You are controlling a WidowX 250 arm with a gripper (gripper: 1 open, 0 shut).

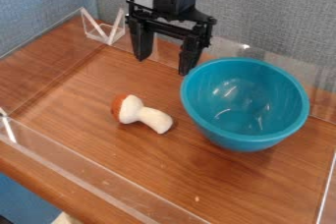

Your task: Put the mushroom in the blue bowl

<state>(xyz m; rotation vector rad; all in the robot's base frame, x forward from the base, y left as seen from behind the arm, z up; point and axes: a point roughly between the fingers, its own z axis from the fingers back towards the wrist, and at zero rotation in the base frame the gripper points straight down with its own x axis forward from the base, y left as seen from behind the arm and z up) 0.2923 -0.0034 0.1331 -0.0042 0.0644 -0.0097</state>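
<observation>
The mushroom (141,115) lies on its side on the wooden table, orange-brown cap to the left and cream stem pointing right. The blue bowl (245,102) stands upright to its right, with nothing inside. My gripper (165,63) hangs at the back, above the table behind the mushroom and just left of the bowl's far rim. Its black fingers (140,41) point down and stand wide apart with nothing between them.
Clear acrylic walls (79,159) fence the wooden table (79,81) along the front and sides. A small clear triangular stand (92,24) sits at the back left corner. A blue-grey wall rises behind the table.
</observation>
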